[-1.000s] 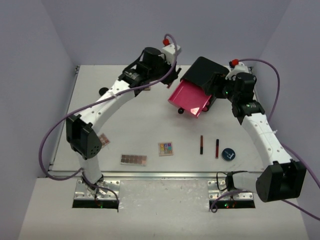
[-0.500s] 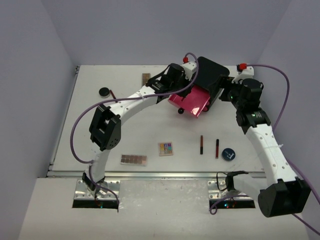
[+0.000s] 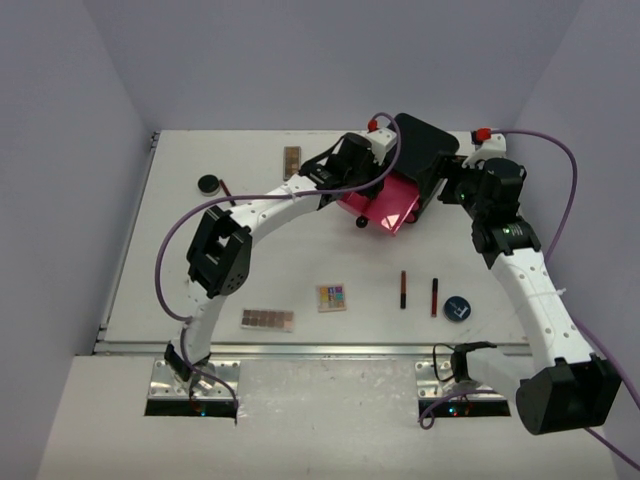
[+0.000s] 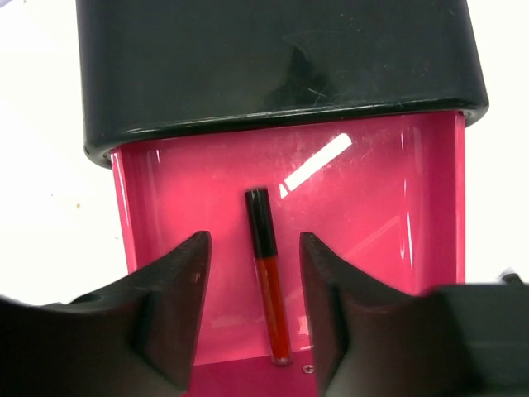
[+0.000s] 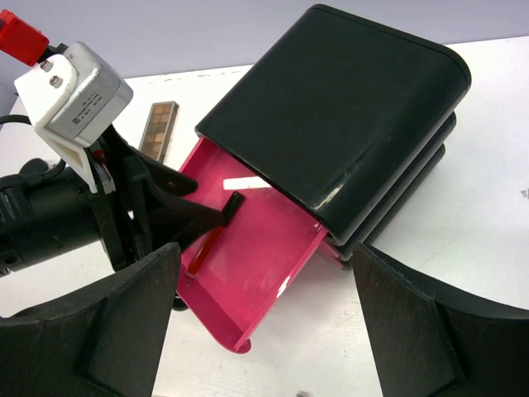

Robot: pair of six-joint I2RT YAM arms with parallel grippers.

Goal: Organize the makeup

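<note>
The left tool stands wide and empty over the pink drawer, where a red pencil lies straight ahead between its jaws, long axis running front to back. The right tool, also wide and empty, faces the box; whether it touches is unclear, and from above the left arm covers the pencil

- The left arm is lowered toward the pink drawer, and the left jaws are now held parted over it.
- The brown palette, covered by that arm a second ago, is laid bare.
- A dark red pencil is seen in the drawer, where none is made out earlier.
- The right arm is drawn back a little, its elbow moved farther out past the desk's near edge.
</note>
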